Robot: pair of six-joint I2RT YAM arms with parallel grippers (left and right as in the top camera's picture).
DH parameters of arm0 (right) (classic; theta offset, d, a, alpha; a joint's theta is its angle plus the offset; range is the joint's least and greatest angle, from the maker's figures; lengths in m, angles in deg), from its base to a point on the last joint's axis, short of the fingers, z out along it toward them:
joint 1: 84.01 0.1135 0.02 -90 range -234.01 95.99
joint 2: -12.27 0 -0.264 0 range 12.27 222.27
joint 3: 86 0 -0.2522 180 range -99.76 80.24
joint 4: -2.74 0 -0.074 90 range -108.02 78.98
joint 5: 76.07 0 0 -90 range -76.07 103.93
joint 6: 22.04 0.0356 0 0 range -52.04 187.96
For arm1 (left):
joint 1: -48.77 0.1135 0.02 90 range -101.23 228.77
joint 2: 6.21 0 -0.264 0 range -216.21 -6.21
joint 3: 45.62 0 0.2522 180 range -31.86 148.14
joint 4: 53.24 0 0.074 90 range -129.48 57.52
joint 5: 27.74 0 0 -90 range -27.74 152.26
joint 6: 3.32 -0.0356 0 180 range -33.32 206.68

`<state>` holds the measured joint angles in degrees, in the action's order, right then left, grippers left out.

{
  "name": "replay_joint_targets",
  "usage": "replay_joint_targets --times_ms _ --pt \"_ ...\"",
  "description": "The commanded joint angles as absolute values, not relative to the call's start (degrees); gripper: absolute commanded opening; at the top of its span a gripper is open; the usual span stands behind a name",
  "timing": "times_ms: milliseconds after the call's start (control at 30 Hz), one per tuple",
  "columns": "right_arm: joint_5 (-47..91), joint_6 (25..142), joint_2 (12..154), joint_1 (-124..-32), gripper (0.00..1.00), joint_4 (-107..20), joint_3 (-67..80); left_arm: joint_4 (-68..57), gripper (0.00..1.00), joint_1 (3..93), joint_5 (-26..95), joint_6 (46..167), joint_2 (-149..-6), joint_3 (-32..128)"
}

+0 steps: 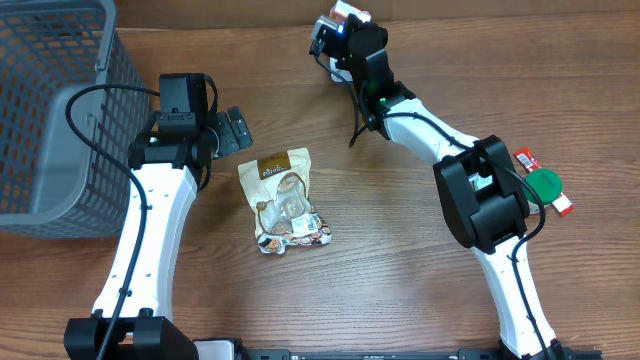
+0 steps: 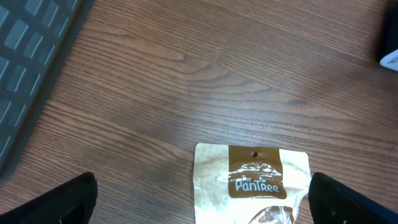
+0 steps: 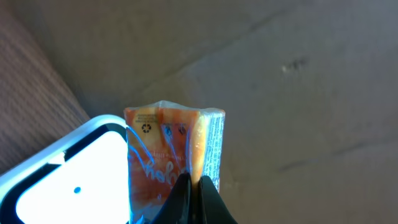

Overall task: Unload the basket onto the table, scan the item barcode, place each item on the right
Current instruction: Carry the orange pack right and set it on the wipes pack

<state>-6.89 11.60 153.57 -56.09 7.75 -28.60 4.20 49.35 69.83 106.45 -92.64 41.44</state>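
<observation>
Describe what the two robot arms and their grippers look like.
Both the left arm and the right arm have smooth white link shells joined by boxy black joint housings, with thin black cables looping along them. The left gripper has flat black fingers; the right gripper has dark fingers tapering to narrow tips. No markings are legible.

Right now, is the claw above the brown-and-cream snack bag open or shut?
Open. The left claw has its black fingers wide apart at the wrist view's corners; the brown-and-cream snack bag lies below, untouched.
</observation>
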Motion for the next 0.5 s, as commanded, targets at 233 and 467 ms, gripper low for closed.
replay_joint_targets --times_ms 233,467 --pt "-11.8 42.9 142.6 -53.7 0.03 -1.3 -29.2 4.0 0.99 49.5 70.2 106.8 -93.1 42.0" --pt "-11.8 61.3 129.0 -54.4 0.03 -24.5 -29.2 4.0 1.0 49.5 70.2 106.8 -93.1 42.0"
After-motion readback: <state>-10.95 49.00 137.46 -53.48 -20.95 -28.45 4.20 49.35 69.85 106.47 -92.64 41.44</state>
